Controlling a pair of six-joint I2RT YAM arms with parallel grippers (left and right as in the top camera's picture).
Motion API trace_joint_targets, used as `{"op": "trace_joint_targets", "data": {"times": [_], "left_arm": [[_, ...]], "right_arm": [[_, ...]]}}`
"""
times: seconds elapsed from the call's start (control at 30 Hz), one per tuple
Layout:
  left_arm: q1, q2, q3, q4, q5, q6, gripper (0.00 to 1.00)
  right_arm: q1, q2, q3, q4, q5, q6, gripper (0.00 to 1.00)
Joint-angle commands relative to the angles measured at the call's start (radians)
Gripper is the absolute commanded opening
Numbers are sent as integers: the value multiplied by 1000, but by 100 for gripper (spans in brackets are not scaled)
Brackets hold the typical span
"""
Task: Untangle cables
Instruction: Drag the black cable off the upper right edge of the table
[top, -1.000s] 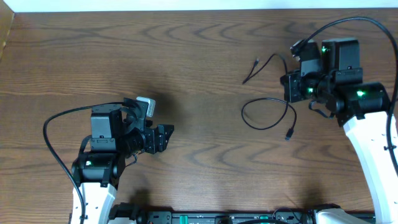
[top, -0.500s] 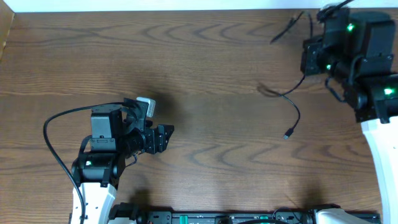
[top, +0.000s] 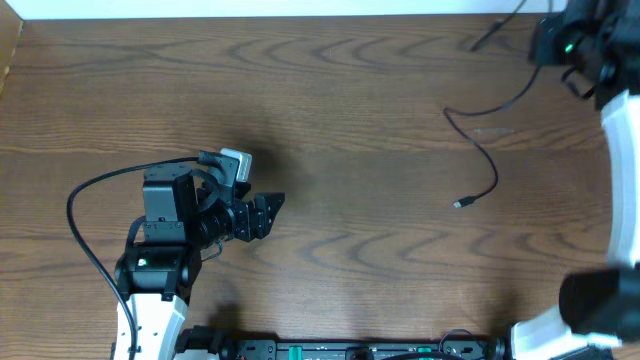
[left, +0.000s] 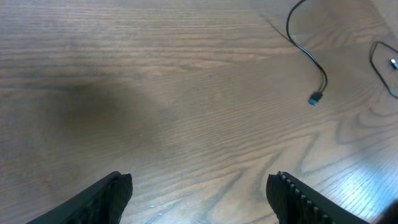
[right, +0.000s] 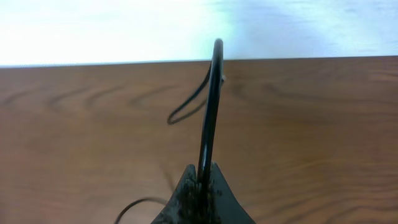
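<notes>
One black cable (right: 209, 112) pinched tight in R hand (right: 200, 177); L hand (left: 199, 186) wide open, empty, far from it

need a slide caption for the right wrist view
Right gripper shut on a thin black cable arcing above the brown wooden table.

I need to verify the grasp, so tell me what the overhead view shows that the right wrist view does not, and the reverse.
Overhead only: the left end effector, open and empty, and the plug of the black cable, lying on the table. Right wrist only: the right end effector shut on the cable, which arches up from it. Both: the black cable and the wooden table.
</notes>
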Motion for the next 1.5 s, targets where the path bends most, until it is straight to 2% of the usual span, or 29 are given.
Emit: {"op": "trace_joint_targets", "data": {"times": [0.0,0.17,0.3,0.5,0.67,0.9,1.03,1.2,1.47], "left_arm": [[-2,-7,-4,-15,24,-9,75],[-2,-7,-4,-55,24,-8,75],[-2,-7,-4,-53,24,-8,74],[-2,-7,-4,-39,24,-8,74],[-2,-7,-4,-27,24,-8,75],[-2,-7,-4,-27,24,-8,74],[-3,-7,-4,-37,25,-8,74],[-3,-7,-4,-43,25,-8,74],[-3,-7,-4,-40,25,-9,74]], "right_arm": [[-124,119,181,-42,-17,-13,1],[-331,229,412,-181,40,-11,1],[-502,232,504,-230,42,-11,1],[-666,232,564,-245,-156,-11,1],[-650,254,563,-243,-150,-15,1],[-543,342,562,-200,-83,-19,1],[-492,432,562,-167,53,-4,1],[-472,552,562,-156,291,119,1],[-487,658,562,-171,556,153,1]]}}
